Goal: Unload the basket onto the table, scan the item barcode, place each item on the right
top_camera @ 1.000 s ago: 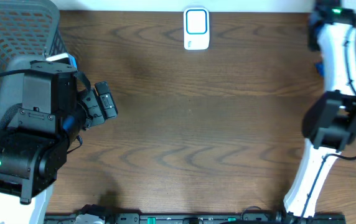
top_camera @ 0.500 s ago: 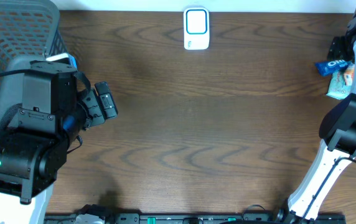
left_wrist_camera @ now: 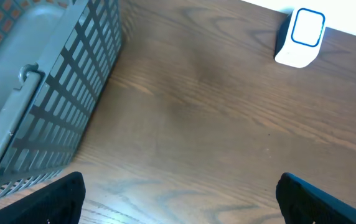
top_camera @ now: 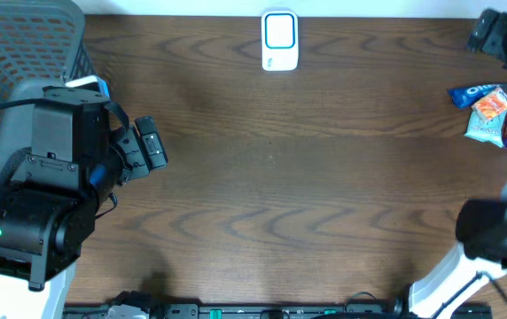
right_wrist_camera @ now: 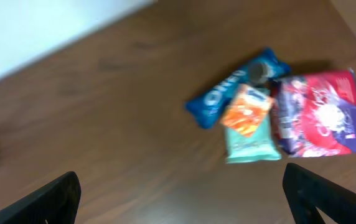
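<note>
Though the left end effector (left_wrist_camera: 181, 202) and right end effector (right_wrist_camera: 184, 199) both gape empty, the snack packets (right_wrist_camera: 277, 115) look blurred.

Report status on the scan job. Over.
Both open and empty: left gripper, right gripper. The snack packs heaped at right edge of table, below right gripper, none picked. Bare wood from there to the scanner at far edge.

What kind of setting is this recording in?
Probably a mock retail checkout bench: a wooden table with a white countertop scanner at its far edge, a grey mesh basket on the left, and snack packets on the right.
</note>
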`<control>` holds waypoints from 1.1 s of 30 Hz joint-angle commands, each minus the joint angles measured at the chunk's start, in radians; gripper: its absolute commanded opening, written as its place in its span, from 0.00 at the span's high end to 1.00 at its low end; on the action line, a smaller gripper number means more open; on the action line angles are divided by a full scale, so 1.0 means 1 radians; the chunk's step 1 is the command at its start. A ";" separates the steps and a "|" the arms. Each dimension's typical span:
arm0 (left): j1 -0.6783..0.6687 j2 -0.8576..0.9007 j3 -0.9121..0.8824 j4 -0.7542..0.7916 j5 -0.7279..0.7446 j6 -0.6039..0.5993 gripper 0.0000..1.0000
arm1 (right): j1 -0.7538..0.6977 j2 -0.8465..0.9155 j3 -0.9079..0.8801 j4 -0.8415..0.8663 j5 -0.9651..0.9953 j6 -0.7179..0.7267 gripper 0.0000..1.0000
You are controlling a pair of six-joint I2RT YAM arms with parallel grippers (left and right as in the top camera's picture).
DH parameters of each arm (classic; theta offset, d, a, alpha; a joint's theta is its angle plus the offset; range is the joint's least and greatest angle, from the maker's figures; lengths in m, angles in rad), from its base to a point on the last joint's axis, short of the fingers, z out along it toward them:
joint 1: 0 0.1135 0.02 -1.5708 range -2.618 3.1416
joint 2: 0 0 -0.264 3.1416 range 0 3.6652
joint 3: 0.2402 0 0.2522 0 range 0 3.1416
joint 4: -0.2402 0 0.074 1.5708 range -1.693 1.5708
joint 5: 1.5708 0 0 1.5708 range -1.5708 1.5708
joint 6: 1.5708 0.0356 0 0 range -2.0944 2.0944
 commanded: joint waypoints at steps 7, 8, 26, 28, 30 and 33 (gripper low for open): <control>0.005 -0.001 0.003 0.000 -0.012 0.013 0.02 | 0.175 -0.166 0.006 -0.193 -0.073 -0.008 0.01; 0.005 -0.001 0.003 0.000 -0.012 0.013 0.02 | 0.199 -0.183 0.006 -0.209 -0.071 -0.012 0.01; 0.005 -0.001 0.003 0.000 -0.012 0.013 0.02 | 0.319 -0.724 -0.493 -0.160 -0.121 -0.076 0.01; 0.005 -0.001 0.003 0.000 -0.012 0.013 0.02 | 0.319 -0.813 -0.607 -0.119 -0.147 -0.076 0.01; 0.005 -0.001 0.003 0.000 -0.012 0.013 0.02 | 0.319 -0.931 -0.755 -0.092 -0.169 -0.075 0.01; 0.005 -0.001 0.003 0.000 -0.012 0.013 0.02 | 0.319 -1.036 -0.877 -0.101 -0.172 -0.035 0.01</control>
